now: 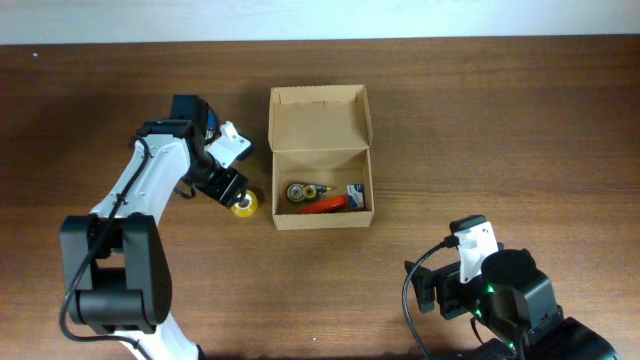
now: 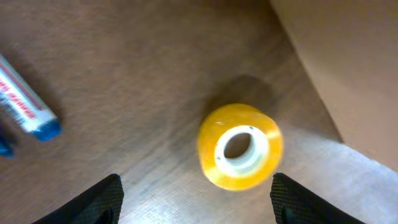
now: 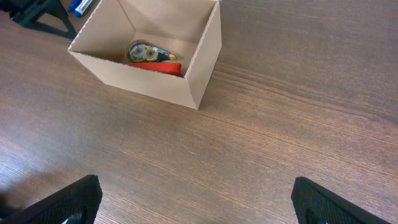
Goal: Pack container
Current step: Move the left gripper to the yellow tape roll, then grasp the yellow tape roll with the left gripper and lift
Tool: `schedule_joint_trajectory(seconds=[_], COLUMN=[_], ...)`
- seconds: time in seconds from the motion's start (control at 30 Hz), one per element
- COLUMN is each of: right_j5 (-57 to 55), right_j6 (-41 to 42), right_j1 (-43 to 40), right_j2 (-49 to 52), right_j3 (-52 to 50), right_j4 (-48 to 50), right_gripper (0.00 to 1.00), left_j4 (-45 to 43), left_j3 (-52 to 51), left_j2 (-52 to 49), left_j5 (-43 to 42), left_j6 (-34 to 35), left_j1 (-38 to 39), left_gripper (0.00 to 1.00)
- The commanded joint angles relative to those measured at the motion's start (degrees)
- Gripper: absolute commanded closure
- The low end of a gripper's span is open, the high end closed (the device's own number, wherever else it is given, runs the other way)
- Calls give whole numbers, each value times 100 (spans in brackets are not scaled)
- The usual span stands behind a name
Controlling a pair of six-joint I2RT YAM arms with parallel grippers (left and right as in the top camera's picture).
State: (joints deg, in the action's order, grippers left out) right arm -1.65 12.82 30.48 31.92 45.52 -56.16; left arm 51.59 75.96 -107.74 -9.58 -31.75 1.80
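On the wooden table (image 1: 500, 110), the brown container (image 1: 318, 122) sits open at centre. The left gripper (image 1: 228, 190), partly open, hovers over a yellow tape roll (image 2: 209, 150) beside it; the right gripper (image 3: 199, 205), spread wide, hangs well apart.

Two white-and-black arms (image 1: 148, 182), black cables (image 1: 405, 295), matte black fingers (image 2: 93, 204).

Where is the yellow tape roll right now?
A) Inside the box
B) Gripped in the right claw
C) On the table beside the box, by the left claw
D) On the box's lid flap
C: the yellow tape roll lies on the table outside the cardboard box, just ahead of the open left claw, with nothing gripping it.
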Motion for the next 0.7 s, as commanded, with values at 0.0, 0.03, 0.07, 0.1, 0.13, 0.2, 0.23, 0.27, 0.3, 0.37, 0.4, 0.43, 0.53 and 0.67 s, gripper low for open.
schedule_joint_trajectory(seconds=[0.0,0.03,0.07,0.1,0.13,0.2,0.23,0.27,0.3,0.37,0.4,0.43,0.53,0.67], right_j5=[-50,-50,-50,-50,-50,-50,-50,-50,-50,-50,-50,-50,-50,-50], right_j6=[-20,-20,-20,-20,-20,-20,-20,-20,-20,-20,-20,-20,-20,-20], right_j1=[31,31,31,31,31,31,31,31,31,31,31,31,31,31], right_j2=[-33,-33,-33,-33,-33,-33,-33,-33,-33,-33,-33,-33,-33,-33], right_j3=[-11,-11,-11,-11,-11,-11,-11,-11,-11,-11,-11,-11,-11,-11], right_j4=[2,2,2,2,2,2,2,2,2,2,2,2,2,2], right_gripper=[1,1,1,1,1,1,1,1,1,1,1,1,1,1], left_j4=[-144,-203,-269,-321,-387,-474,-496,-498,-511,-579,-625,-695,-815,-857], left_j3=[-179,-219,-262,-302,-356,-457,-498,-511,-511,-511,-516,-538,-577,-584], left_j2=[-81,-81,-83,-83,-90,-90,-90,-90,-90,-90,-90,-90,-94,-101], left_j5=[195,192,192,192,190,133,35,-68,-138,-133,-131,-131,31,42], left_j6=[313,391,455,501,538,540,540,540,553,728,822,861,990,988], left_j1=[-11,-11,-11,-11,-11,-9,-9,-9,-9,-9,-9,-9,-9,-9], left_gripper=[25,25,25,25,25,25,25,25,25,25,25,26,27,32])
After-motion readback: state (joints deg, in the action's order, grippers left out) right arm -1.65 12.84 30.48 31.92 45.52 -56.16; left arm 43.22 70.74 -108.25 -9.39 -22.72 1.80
